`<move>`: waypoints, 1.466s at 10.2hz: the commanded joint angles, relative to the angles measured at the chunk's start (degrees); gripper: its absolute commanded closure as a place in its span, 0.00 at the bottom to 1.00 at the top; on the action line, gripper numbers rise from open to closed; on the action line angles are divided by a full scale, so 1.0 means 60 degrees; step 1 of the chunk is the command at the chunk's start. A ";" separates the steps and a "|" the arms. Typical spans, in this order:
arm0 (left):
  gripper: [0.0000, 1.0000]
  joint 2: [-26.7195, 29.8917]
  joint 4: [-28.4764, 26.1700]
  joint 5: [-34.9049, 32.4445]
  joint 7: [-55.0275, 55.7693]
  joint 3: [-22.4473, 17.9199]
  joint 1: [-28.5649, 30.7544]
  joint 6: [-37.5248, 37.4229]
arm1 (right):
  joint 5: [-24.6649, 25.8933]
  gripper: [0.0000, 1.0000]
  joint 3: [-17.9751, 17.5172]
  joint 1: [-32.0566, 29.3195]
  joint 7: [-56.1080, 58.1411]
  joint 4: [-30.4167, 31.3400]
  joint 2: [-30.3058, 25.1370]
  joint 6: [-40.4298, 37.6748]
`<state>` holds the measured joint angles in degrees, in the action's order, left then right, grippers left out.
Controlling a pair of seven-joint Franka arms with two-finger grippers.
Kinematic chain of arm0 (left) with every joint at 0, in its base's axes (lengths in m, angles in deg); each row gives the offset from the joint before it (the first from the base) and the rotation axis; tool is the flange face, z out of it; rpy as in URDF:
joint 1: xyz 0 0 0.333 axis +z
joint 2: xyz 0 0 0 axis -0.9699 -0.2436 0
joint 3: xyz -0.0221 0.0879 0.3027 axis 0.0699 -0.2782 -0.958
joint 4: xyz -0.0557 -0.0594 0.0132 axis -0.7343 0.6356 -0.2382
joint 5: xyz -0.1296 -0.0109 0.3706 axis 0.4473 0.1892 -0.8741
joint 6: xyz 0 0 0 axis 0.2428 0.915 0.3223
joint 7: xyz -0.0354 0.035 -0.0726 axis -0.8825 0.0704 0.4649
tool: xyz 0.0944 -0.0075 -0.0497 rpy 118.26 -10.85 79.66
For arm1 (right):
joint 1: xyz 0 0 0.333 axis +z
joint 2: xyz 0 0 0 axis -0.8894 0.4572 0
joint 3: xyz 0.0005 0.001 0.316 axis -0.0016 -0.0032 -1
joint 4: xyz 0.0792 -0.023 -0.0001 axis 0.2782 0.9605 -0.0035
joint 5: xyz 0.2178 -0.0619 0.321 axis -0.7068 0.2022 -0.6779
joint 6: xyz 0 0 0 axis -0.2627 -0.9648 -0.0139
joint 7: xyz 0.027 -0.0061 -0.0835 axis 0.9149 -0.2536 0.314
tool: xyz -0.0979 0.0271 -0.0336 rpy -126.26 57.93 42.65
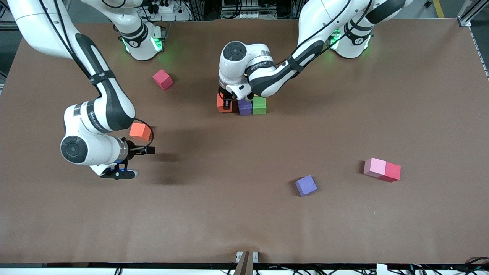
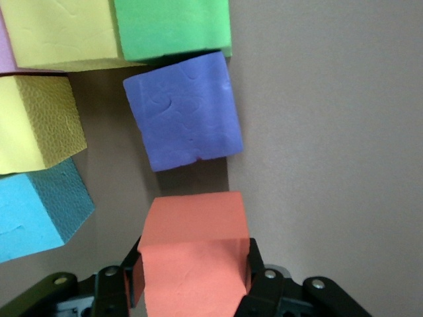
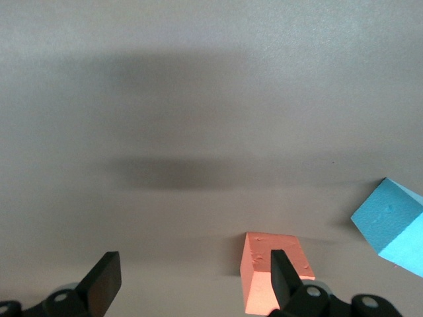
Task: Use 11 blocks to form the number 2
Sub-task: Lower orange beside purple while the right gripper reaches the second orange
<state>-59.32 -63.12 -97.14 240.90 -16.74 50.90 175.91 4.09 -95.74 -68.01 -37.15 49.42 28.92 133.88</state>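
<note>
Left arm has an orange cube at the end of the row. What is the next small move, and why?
Probably keep the left gripper shut and lower it: its orange foam cube appears held above the brown table, in line with the purple foam cube and green foam cube. The right gripper waits open.

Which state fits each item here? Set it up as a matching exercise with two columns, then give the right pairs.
Items:
1. left gripper
2. right gripper
3. loose purple block
4. pale pink block

States:
A. open, holding nothing
B. touching a red cube
C. shut on an orange block, next to the purple and green blocks of the row
D. alone on the table, touching no other block

Pairs: 1-C, 2-A, 3-D, 4-B
</note>
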 commanded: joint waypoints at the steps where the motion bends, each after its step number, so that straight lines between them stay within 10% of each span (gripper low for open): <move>1: 0.66 0.0018 -0.0176 -0.0644 0.2342 -0.0221 -0.0183 0.0380 | 0.0014 0.00 -0.0057 -0.0593 0.1084 0.0655 -0.0592 0.0002; 15: 0.66 0.0047 -0.0850 -0.0658 0.2547 -0.0662 -0.0433 0.0777 | -0.0060 0.00 0.1071 0.1016 0.0999 0.0992 -0.0855 -0.0188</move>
<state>-59.96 -66.35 -97.14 241.32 -20.18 48.95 179.78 4.05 -89.52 -61.85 -31.42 54.00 25.18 133.23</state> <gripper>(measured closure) 0.401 0.000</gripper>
